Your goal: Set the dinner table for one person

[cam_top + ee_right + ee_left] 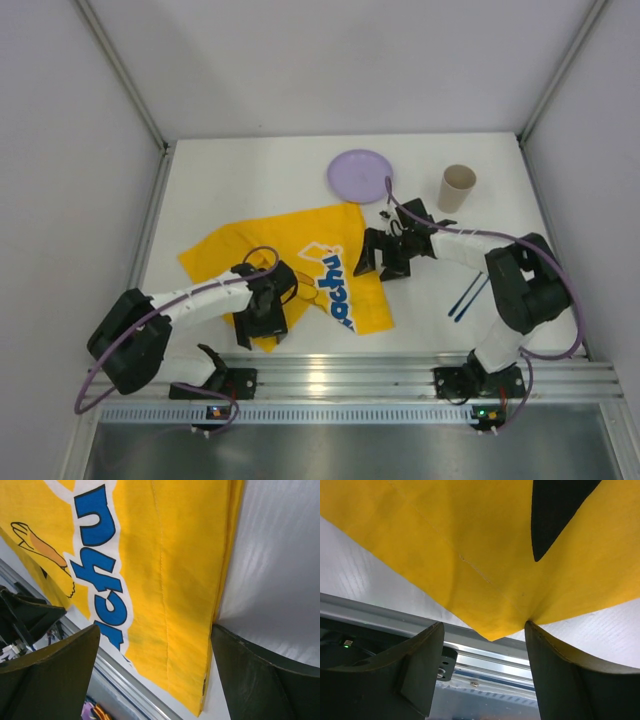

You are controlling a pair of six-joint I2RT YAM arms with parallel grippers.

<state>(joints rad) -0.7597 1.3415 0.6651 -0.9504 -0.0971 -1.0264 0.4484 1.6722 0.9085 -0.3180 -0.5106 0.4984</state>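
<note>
The large white matte rectangular dinner table [250, 180] spans the whole work area, with its ribbed aluminium rail [400, 375] along the near edge. A yellow printed cloth mat [230, 250] lies crumpled at the near middle. The left gripper [262, 312] stands partly open over the mat's near corner, holding nothing. The right gripper [385, 255] is spread wider, straddling the mat's right edge. A lilac round plate [360, 175] and a beige paper cup [457, 187] sit toward the far edge, and blue chopsticks [468, 296] lie near the right edge.

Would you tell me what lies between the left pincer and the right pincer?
The yellow cloth mat with blue lettering lies between the left pincer and right pincer, clearest in the top view.
</note>
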